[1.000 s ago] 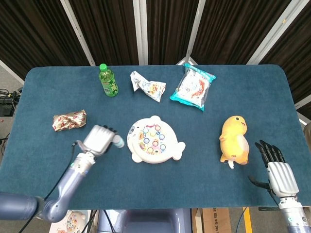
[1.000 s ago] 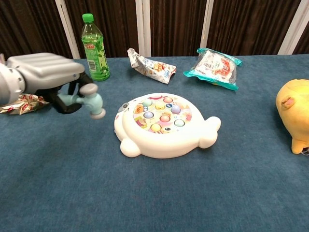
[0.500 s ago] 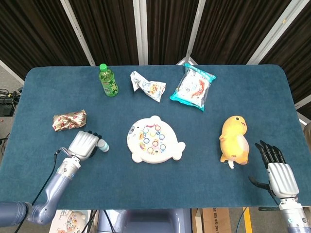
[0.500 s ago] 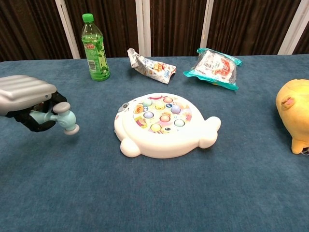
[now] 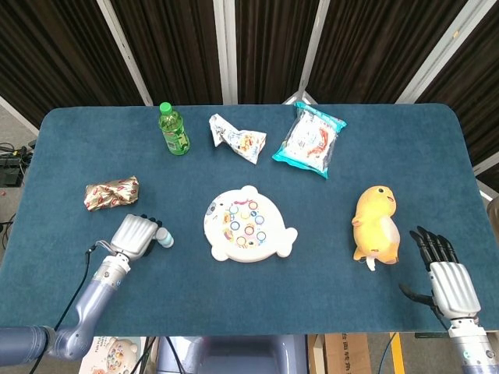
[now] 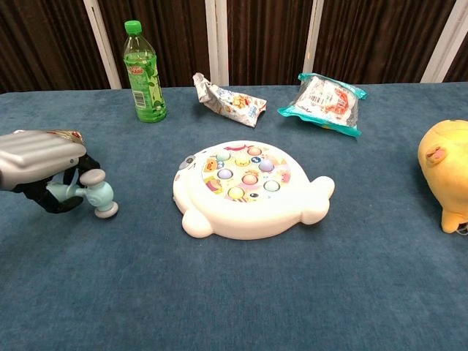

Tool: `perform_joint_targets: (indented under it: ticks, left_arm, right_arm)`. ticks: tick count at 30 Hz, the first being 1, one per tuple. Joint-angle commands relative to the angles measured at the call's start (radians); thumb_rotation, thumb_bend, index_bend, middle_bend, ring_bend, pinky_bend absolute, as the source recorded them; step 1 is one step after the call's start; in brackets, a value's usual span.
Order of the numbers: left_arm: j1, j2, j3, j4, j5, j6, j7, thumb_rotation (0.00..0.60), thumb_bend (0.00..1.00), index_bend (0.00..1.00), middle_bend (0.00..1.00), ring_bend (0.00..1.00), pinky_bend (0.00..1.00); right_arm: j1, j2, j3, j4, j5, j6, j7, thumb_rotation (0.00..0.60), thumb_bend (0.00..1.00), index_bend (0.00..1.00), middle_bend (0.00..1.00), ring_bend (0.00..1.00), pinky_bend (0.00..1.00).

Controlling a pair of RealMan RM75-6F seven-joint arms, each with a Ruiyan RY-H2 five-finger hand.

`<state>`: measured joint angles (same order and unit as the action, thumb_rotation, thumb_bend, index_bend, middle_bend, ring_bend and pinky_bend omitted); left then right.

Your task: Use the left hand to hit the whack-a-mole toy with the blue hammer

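The left hand (image 6: 40, 157) sits at the left edge of the chest view, low over the blue counter (image 6: 241, 292), its fingers wrapped around the handle of the blue hammer (image 6: 91, 196), whose head points toward the frame's centre. The right hand (image 5: 444, 273) rests at the lower right of the head view, fingers apart and holding nothing.

The counter carries the whack-a-mole toy (image 6: 248, 189) at the centre, well apart from the hammer head. A yellow plush toy (image 5: 374, 222) lies at the right, a snack bag (image 5: 309, 140) and a crumpled wrapper (image 5: 238, 139) along the top, a green bottle (image 5: 173, 128) upper left, a foil packet (image 5: 111, 192) at the left.

The hammer is gripped but the striking step looks finished: the next move calls for opening the fingers to leave it on the counter.
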<state>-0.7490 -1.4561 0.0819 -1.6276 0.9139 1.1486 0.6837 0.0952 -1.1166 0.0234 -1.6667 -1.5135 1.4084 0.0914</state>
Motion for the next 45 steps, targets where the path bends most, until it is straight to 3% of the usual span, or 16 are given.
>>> perform_joint_targets:
  ticks: [1,13,22,27,36,45]
  left_arm:
    - [0.007,-0.008,-0.005,0.008,0.003,-0.007,0.002,0.600,0.52,0.58,0.44,0.42,0.56]
    - [0.025,-0.010,-0.019,0.009,-0.011,-0.031,0.033,0.600,0.40,0.46,0.38,0.38,0.54]
    - [0.036,-0.006,-0.031,0.008,-0.014,-0.035,0.048,0.600,0.36,0.39,0.33,0.33,0.50]
    - [0.042,-0.007,-0.037,0.009,-0.014,-0.037,0.052,0.600,0.27,0.34,0.31,0.31,0.48]
    - [0.050,0.003,-0.050,0.002,-0.003,-0.036,0.047,0.600,0.22,0.27,0.25,0.27,0.44]
    - [0.062,0.021,-0.071,-0.007,0.024,-0.022,0.027,0.600,0.21,0.26,0.23,0.25,0.43]
  right_arm:
    - [0.000,0.000,0.000,0.000,-0.001,0.000,0.000,0.600,0.22,0.00,0.00,0.00,0.00]
    - [-0.001,0.001,-0.002,0.001,-0.005,0.002,0.010,0.600,0.22,0.00,0.00,0.00,0.00]
    - [-0.001,0.002,-0.003,0.000,-0.007,0.002,0.013,0.600,0.22,0.00,0.00,0.00,0.00]
    - [-0.001,0.004,-0.003,-0.002,-0.004,-0.001,0.015,0.600,0.22,0.00,0.00,0.00,0.00]
    - [-0.001,0.005,-0.004,-0.002,-0.005,-0.002,0.016,0.600,0.22,0.00,0.00,0.00,0.00]
    - [-0.001,0.004,-0.004,-0.003,-0.004,-0.002,0.014,0.600,0.22,0.00,0.00,0.00,0.00]
